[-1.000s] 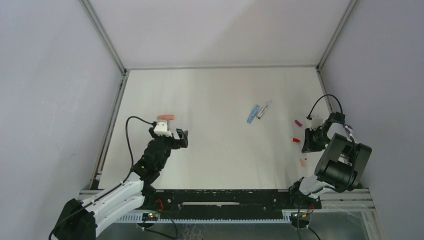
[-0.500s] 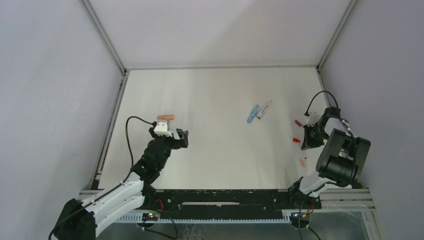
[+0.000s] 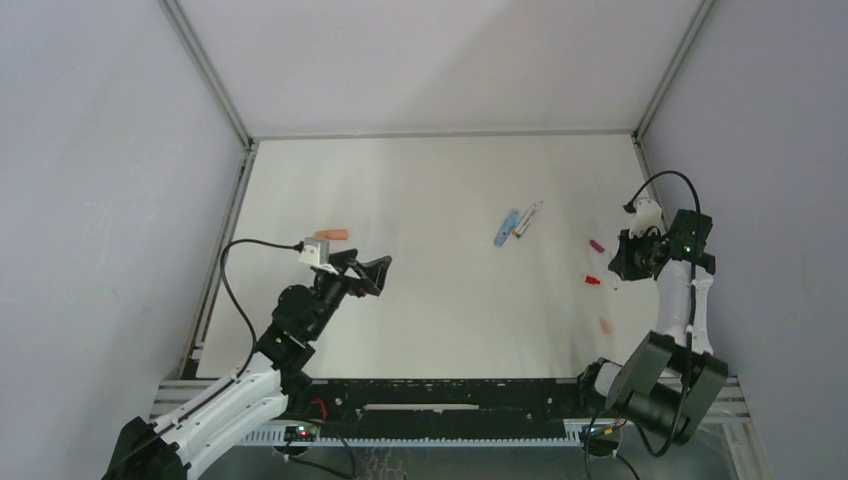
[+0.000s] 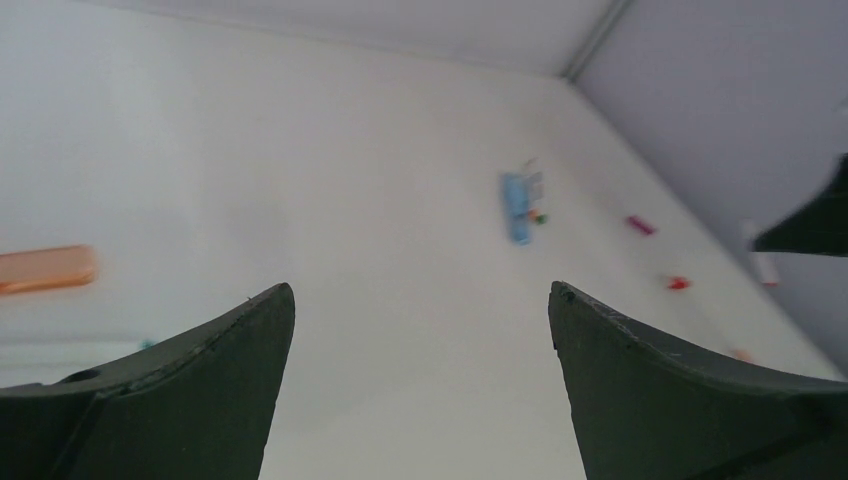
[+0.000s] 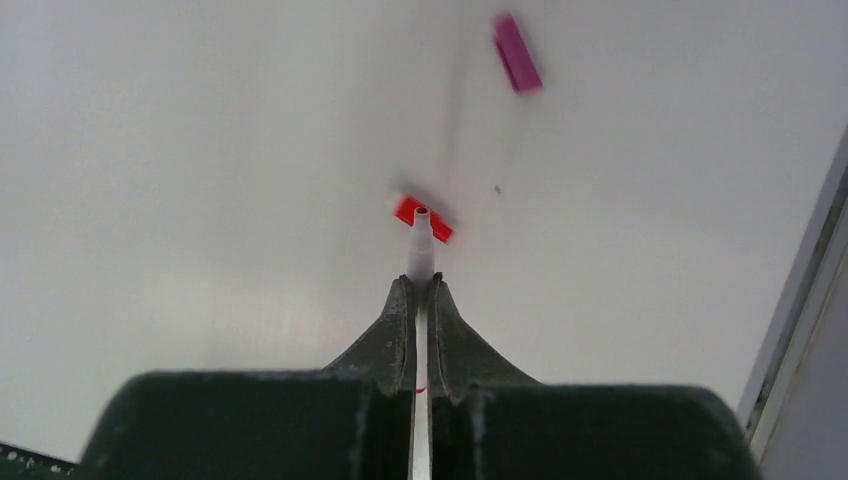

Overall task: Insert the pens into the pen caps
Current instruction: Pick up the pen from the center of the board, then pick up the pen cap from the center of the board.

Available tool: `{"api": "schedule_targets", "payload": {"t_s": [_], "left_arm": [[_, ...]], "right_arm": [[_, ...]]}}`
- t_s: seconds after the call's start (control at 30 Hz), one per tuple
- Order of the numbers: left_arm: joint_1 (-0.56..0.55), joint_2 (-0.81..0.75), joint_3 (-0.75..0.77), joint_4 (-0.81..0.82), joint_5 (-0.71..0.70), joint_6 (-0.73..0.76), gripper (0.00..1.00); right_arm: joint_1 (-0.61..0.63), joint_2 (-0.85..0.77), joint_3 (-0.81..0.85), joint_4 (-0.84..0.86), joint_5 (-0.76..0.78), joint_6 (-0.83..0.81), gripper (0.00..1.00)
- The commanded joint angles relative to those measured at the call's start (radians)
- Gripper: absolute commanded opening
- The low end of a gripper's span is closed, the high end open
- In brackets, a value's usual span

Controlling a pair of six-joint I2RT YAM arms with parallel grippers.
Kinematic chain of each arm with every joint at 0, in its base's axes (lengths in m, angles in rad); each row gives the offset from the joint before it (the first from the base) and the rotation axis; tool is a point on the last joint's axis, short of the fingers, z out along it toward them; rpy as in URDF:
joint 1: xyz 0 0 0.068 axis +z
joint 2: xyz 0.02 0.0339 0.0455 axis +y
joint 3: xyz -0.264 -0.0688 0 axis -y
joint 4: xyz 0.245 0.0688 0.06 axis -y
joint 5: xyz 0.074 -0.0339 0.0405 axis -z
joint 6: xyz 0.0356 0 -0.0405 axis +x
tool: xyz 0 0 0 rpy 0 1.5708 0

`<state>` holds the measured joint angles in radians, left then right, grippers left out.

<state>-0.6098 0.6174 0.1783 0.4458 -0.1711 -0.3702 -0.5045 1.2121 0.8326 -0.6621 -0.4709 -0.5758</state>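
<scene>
Right fingers pinching white pen, red cap beyond tip

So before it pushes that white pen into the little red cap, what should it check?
1. Right gripper shut on the white pen: ok.
2. Pen's tip sticks out beyond the gripper: ok.
3. Tip lined up with the red cap opening: cannot tell; the wrist view only shows them overlapping.
4. Red cap held steady: not ok; it lies loose on the table, nothing gripping it.
5. Left gripper open, empty, free to help: ok.
6. Magenta cap lying apart from the red one: ok.
</scene>
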Motion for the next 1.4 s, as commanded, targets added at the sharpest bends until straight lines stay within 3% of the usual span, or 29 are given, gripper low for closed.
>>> {"api": "schedule_targets", "payload": {"t_s": [0.0,0.23,0.4,0.6,0.73,0.9,1.03,1.37], "left_arm": [[-0.005,-0.026,-0.015,0.154,0.161,-0.180,1.00],[-0.009,0.027,-0.002,0.321,0.339,-0.335,0.97],[-0.057,0.143,0.018,0.493,0.357,-0.366,0.88],[-0.211,0.308,0.107,0.573,0.279,-0.313,0.87],[-0.298,0.471,0.169,0.689,0.246,-0.296,0.87],[-0.347,0.704,0.222,0.981,0.235,-0.324,0.87],[-0.376,0.800,0.301,0.989,0.243,-0.304,0.85],[-0.412,0.926,0.365,0.986,0.269,-0.299,0.65]], "right_arm": [[0.026,-0.126,-0.001,-0.032,-0.269,-0.105,0.00],[0.225,-0.209,-0.009,-0.050,-0.558,-0.203,0.00],[0.386,-0.194,-0.009,-0.017,-0.743,-0.233,0.00],[0.628,-0.172,0.011,0.033,-0.741,-0.198,0.00],[0.658,-0.175,0.016,0.040,-0.770,-0.151,0.00],[0.671,-0.165,0.013,0.046,-0.795,-0.111,0.00],[0.679,-0.167,0.013,0.068,-0.808,-0.071,0.00],[0.681,-0.166,0.013,0.102,-0.822,-0.009,0.00]]}}
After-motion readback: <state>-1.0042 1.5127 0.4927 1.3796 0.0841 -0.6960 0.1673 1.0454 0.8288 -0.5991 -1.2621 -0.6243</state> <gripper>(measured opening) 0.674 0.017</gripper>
